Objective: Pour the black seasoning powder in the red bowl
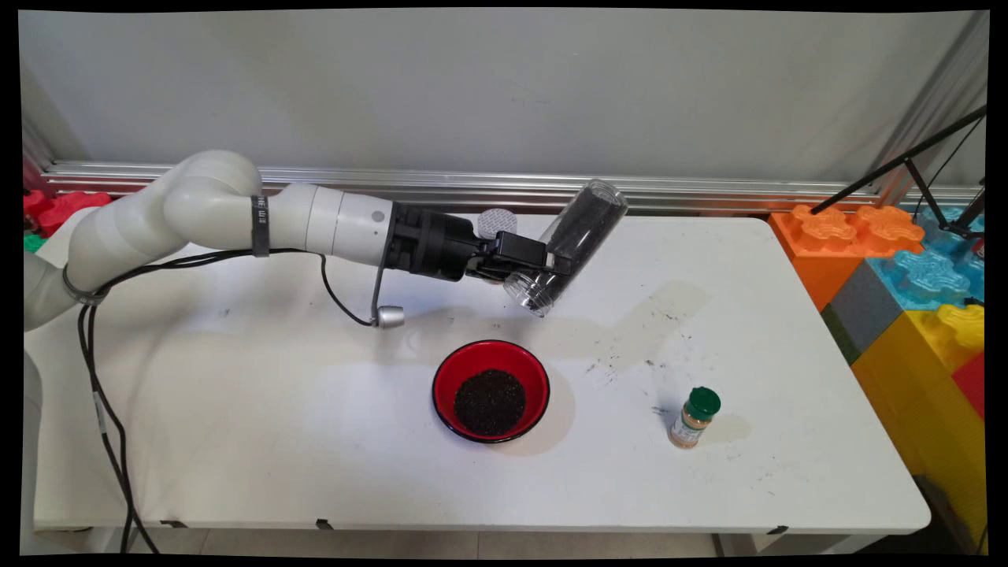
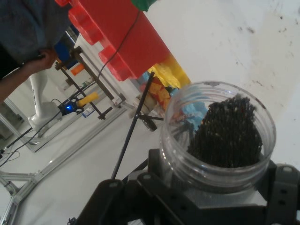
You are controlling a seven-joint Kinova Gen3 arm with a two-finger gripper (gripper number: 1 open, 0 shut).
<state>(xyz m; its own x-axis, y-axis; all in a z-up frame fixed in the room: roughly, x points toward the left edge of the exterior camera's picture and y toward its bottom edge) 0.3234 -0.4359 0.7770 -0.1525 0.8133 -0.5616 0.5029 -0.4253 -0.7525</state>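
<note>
The pincer [image 1: 529, 266] is clamped on a clear jar [image 1: 568, 246] of dark grains, held tilted with its open mouth down, above the white table [image 1: 252, 409]; below it a red bowl [image 1: 490, 390] already holds grains, though the jar keeps plenty.
</note>
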